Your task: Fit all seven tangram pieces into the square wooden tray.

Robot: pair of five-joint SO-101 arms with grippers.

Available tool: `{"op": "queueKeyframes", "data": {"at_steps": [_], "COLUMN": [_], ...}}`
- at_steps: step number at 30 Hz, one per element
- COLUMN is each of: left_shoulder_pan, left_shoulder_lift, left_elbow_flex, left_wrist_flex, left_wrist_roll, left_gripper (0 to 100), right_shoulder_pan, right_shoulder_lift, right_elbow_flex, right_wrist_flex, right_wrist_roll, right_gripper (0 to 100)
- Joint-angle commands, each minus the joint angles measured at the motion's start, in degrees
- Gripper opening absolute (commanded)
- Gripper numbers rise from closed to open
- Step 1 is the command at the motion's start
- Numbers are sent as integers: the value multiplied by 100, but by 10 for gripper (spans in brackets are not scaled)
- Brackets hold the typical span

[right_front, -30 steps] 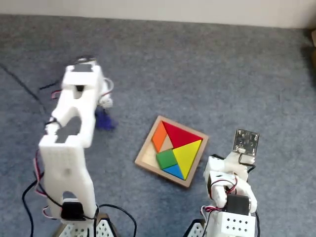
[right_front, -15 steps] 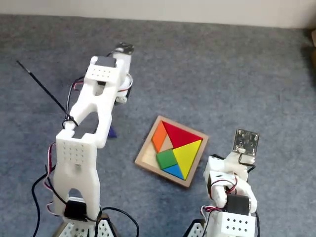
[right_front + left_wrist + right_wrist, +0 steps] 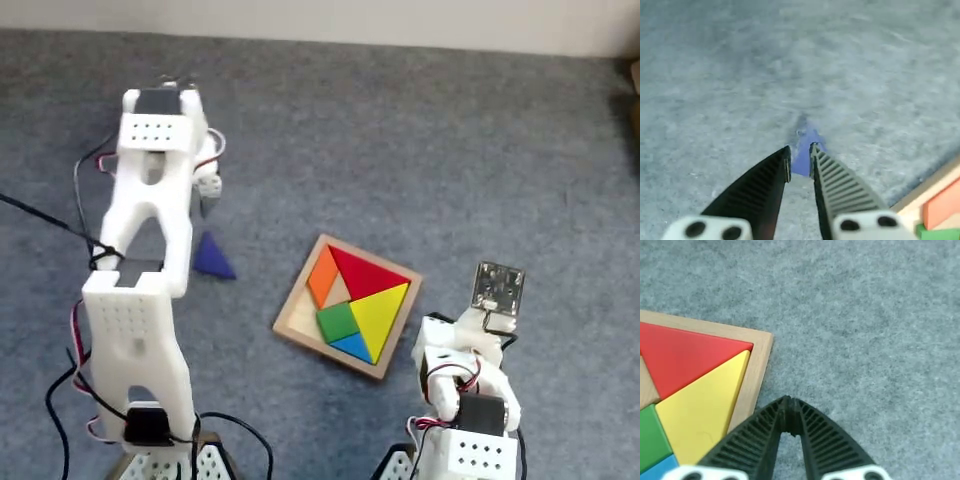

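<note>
The square wooden tray (image 3: 293,322) lies mid-table, holding orange (image 3: 322,275), red (image 3: 365,270), yellow (image 3: 380,312), green (image 3: 337,320) and light blue (image 3: 352,347) pieces, with a small bare patch in the middle. A dark blue triangle (image 3: 212,257) lies flat on the carpet to the left of the tray. My left gripper (image 3: 204,205) hovers just beyond it, slightly open and holding nothing. In the left wrist view the blue triangle (image 3: 804,152) shows past the fingertips (image 3: 785,159). My right gripper (image 3: 789,415) is shut and empty, beside the tray's right edge (image 3: 756,374).
Grey carpet covers the whole table, with open room beyond and to the right of the tray. A thin black strand sticks out from the left arm above the carpet. The right arm's base (image 3: 465,400) sits close to the tray's near right side.
The left arm swung right and farther out, then back left. The blue triangle, partly covered before, now lies fully in view. The right arm and the tray have not moved.
</note>
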Motion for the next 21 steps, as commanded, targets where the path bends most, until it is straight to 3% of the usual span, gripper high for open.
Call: {"op": "queueKeyframes", "data": {"at_steps": [1, 10, 17, 21], "left_shoulder_pan": [-374, -479, -435, -426], "left_shoulder_lift": [-365, -365, -356, -356], "left_elbow_flex": [233, 1174, 1780, 2404], "left_wrist_flex": [79, 79, 70, -369], "left_wrist_roll": [501, 1371, 1407, 1407], "left_gripper": [85, 286, 288, 288], "right_shoulder_pan": [75, 75, 84, 171], "right_shoulder_lift": [-22, -22, -22, -31], "right_elbow_flex": [567, 567, 567, 567], "right_wrist_flex": [31, 31, 31, 31], "right_wrist_roll": [-9, -9, -9, -9], "right_gripper": [4, 4, 4, 4]}}
